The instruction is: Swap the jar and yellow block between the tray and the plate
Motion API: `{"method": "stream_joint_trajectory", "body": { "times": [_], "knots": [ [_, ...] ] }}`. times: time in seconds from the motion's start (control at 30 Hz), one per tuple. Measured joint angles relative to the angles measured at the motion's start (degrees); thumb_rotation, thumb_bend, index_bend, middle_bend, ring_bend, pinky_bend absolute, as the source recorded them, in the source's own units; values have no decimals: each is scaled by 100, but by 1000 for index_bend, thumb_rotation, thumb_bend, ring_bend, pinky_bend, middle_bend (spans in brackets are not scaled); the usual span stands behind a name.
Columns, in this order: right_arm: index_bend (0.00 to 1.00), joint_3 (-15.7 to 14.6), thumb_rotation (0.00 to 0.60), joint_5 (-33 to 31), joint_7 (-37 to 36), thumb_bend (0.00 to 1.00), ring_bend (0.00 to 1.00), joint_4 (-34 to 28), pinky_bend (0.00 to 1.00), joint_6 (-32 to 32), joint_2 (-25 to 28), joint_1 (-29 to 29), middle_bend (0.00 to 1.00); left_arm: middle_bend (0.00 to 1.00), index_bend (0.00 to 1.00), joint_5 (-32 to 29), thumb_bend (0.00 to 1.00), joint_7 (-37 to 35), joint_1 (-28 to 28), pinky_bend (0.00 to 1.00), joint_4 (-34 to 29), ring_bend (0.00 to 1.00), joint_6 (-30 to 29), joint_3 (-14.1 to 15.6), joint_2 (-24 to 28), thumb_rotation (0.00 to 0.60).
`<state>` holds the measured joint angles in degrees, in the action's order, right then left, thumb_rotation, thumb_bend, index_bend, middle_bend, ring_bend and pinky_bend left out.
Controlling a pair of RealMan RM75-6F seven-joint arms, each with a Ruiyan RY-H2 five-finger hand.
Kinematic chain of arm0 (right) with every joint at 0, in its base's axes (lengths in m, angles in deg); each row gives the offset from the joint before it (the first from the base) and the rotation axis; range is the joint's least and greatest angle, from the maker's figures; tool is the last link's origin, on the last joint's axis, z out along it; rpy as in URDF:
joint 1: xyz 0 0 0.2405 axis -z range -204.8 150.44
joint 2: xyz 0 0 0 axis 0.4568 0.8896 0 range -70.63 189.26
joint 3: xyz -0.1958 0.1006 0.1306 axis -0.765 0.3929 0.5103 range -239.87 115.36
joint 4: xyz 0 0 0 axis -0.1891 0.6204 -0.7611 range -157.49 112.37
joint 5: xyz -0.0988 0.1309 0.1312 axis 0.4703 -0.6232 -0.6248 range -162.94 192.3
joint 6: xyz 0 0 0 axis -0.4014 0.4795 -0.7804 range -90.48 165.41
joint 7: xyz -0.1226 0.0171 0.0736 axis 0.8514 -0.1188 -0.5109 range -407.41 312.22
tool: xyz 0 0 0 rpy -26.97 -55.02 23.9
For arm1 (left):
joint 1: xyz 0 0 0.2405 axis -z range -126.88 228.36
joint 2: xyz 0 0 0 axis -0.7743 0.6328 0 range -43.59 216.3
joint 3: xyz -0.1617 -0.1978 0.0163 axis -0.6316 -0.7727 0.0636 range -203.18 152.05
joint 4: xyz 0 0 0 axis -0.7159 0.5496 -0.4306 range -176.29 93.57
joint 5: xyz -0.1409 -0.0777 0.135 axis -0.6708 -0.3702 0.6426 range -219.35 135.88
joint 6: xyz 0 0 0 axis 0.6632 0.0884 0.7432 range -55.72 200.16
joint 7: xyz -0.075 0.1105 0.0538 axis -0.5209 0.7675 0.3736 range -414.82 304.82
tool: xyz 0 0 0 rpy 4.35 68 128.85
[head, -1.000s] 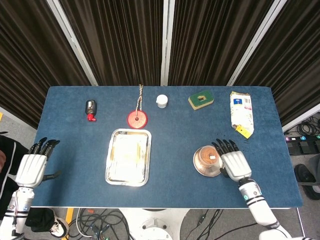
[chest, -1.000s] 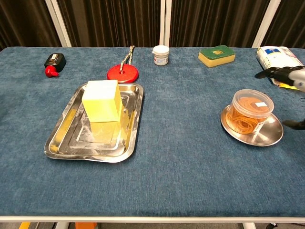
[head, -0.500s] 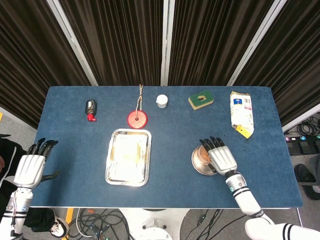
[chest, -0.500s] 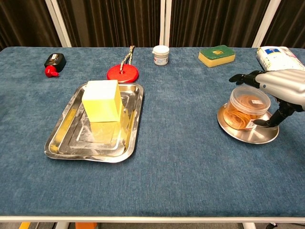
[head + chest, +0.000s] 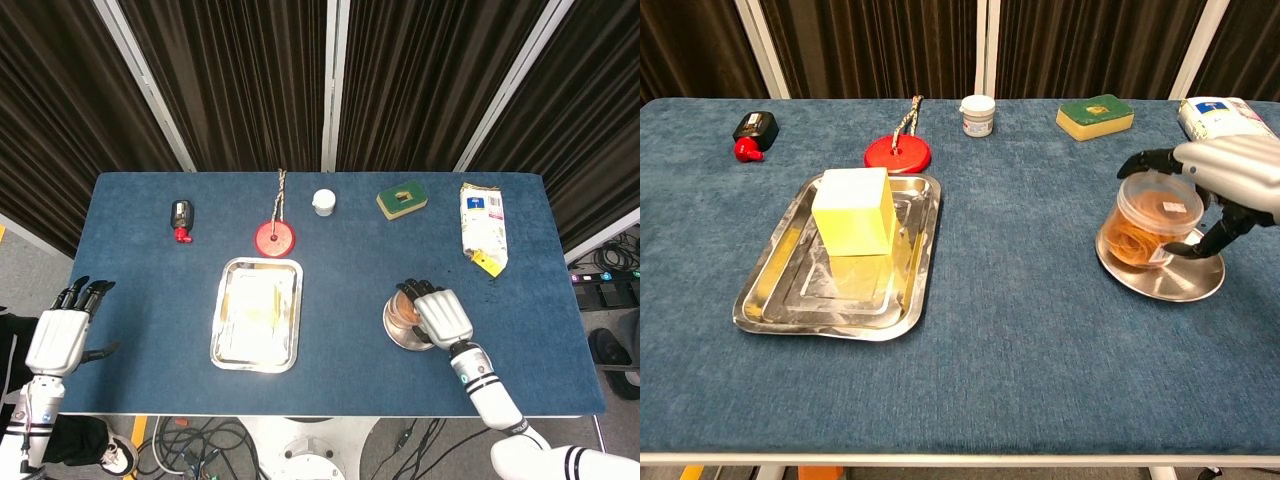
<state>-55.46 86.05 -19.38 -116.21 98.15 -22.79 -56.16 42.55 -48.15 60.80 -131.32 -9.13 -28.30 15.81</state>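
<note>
The right hand (image 5: 1230,182) grips the jar (image 5: 1148,223), tilted on the plate (image 5: 1170,280). The block (image 5: 853,210) stands in the tray (image 5: 770,300); the left hand (image 5: 62,338) hangs spread off the table's edge.

Along the table's far edge sit a black bottle (image 5: 754,131), red disc (image 5: 897,153), white pot (image 5: 977,114), green sponge (image 5: 1095,116) and packet (image 5: 1220,118).

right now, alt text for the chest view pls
The right hand grips a tilted clear jar on a round metal plate at the right of a blue table. At the left, a yellow block stands in a steel tray.
</note>
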Motion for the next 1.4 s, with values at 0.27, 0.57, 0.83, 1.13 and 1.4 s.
{"method": "stream_joint_trajectory", "body": {
  "times": [0.27,0.57,0.83,1.13,1.4],
  "knots": [
    [345,118,600,337,-29,288,376,-301,475,-46,153,-300,446,157,159,1,25,-8,-34,185,-23,68,-53,-4,34,600],
    [346,474,600,93,224,291,376,25,477,-500,-232,-964,446,157,159,-5,24,-16,-54,185,-35,68,-56,0,81,600],
    [348,754,600,-464,415,292,376,880,477,-1050,-847,-1664,446,157,159,-36,25,-59,-74,184,11,68,-50,-1,79,600],
    [352,816,600,-887,364,292,376,1713,477,-1499,-1464,-2243,446,157,159,-14,27,-165,-67,184,71,68,3,23,101,600],
    [232,737,600,-1005,251,212,309,2014,384,-1602,-1720,-2483,385,158,159,-1,27,-192,-93,184,76,68,-42,20,132,600]
  ]
}}
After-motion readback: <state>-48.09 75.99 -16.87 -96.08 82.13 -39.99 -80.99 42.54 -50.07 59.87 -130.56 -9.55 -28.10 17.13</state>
